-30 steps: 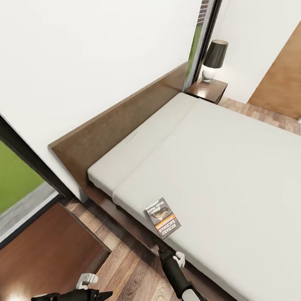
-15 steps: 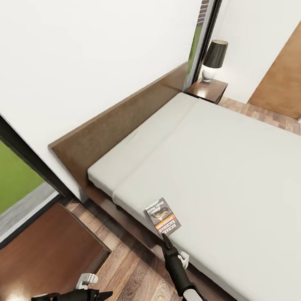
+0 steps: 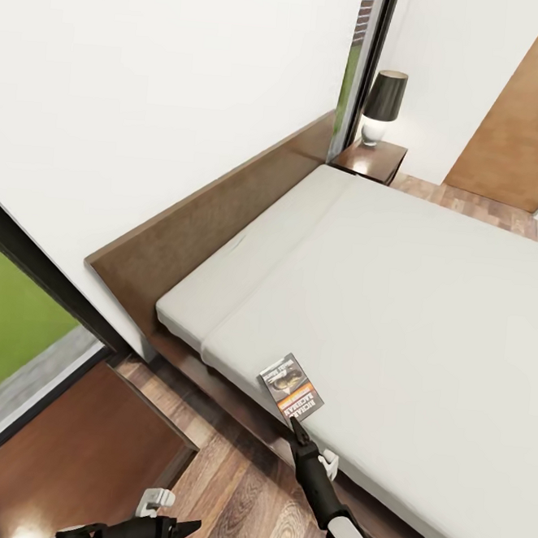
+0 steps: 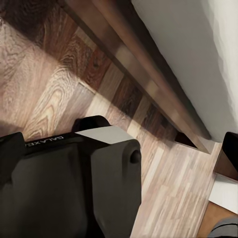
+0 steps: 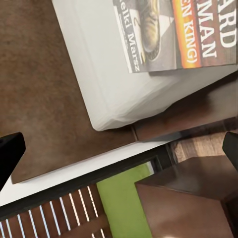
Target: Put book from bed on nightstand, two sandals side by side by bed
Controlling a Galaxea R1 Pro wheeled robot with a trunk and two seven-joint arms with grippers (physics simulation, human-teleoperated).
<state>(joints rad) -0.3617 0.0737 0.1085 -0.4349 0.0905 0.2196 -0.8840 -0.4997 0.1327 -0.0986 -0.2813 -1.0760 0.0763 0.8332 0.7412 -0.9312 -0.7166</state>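
Reaching the book [image 3: 291, 389] on the bed [image 3: 428, 315], right gripper [image 3: 297, 431] jaws spread, empty.

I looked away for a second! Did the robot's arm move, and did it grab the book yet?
The right gripper slid forward to the near edge of the book. Its jaws stand wide open in the right wrist view, so nothing is grabbed yet. The book lies in the same spot at the edge of the bed, and the left gripper stayed low over the floor.
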